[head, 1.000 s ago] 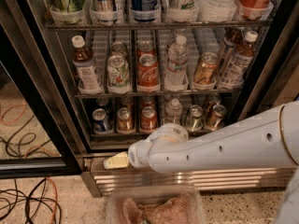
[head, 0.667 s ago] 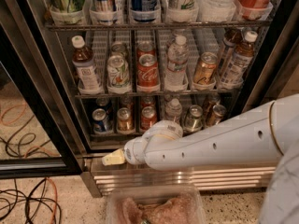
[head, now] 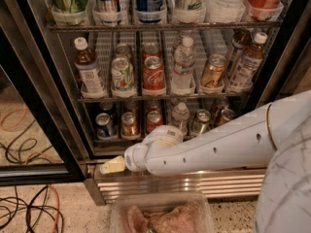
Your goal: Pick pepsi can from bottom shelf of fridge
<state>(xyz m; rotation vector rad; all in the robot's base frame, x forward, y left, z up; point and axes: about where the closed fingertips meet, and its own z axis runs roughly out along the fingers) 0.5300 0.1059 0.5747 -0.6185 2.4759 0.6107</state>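
The pepsi can (head: 103,125), blue with a silver top, stands at the left end of the bottom shelf (head: 112,141) of the open fridge (head: 53,81). A gold-brown can (head: 129,124) and a red can (head: 154,120) stand to its right. My gripper (head: 112,165), cream-coloured at the end of the white arm (head: 209,147), is low in front of the fridge's steel base (head: 194,182). It is below the pepsi can, outside the shelf and apart from the can. It holds nothing that I can see.
The middle shelf holds bottles and cans, among them a red Coca-Cola can (head: 154,74) and a gold can (head: 213,71). The black door frame (head: 34,106) stands at the left. Cables (head: 29,208) lie on the floor. A clear tray (head: 160,215) sits at the bottom.
The arm has shifted a little to the left, carrying the gripper leftward along the fridge's base. The cans have not moved.
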